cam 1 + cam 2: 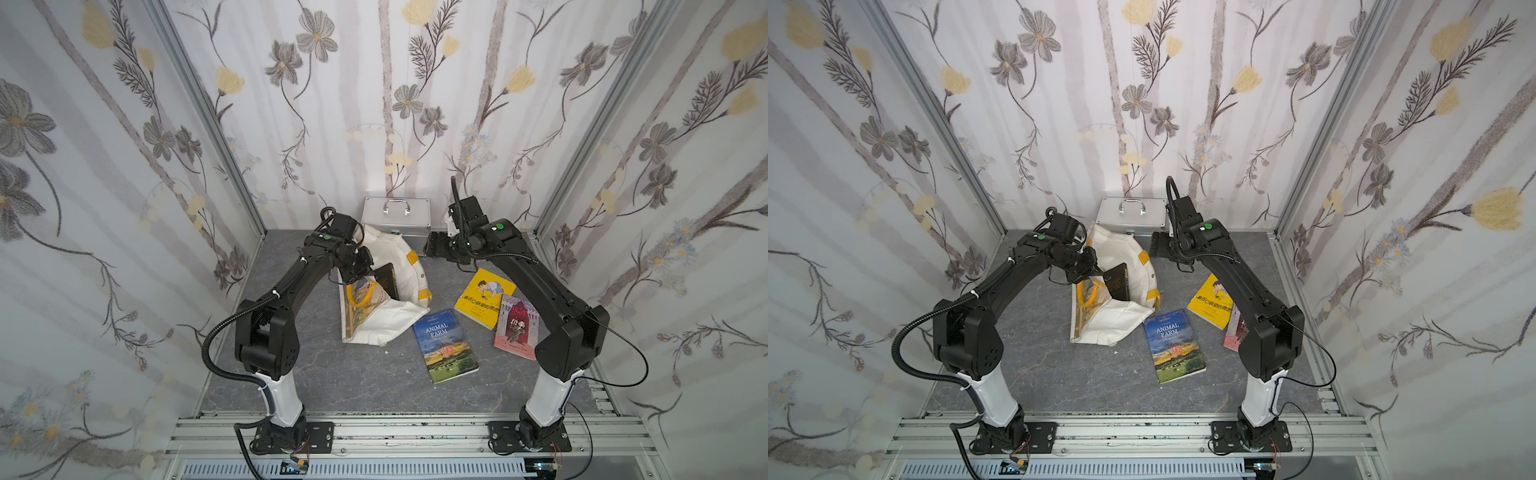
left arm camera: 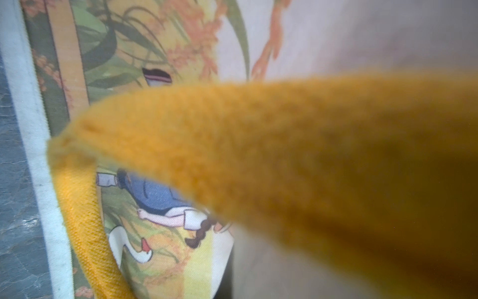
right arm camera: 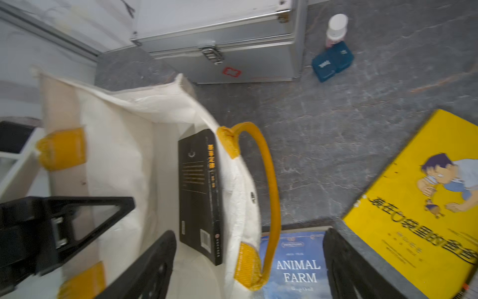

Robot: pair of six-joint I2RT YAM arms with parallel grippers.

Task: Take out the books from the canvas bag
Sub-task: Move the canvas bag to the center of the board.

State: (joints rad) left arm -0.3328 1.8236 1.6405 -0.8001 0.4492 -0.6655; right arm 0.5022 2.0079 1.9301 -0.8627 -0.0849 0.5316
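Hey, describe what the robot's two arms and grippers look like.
The left arm and right arm are black, each with a white section above the base and a green dot near the wrist. Ribbed black hoses run along them. The left gripper and right gripper are black too.

Off-white canvas bag (image 1: 395, 253) — orange straps (image 3: 273, 186), yellow book (image 1: 484, 297), black book (image 1: 385, 280), grey marbled table (image 1: 365, 374)

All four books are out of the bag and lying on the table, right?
No. Only three are out on the table. The black book still stands inside the canvas bag, as the right wrist view shows.
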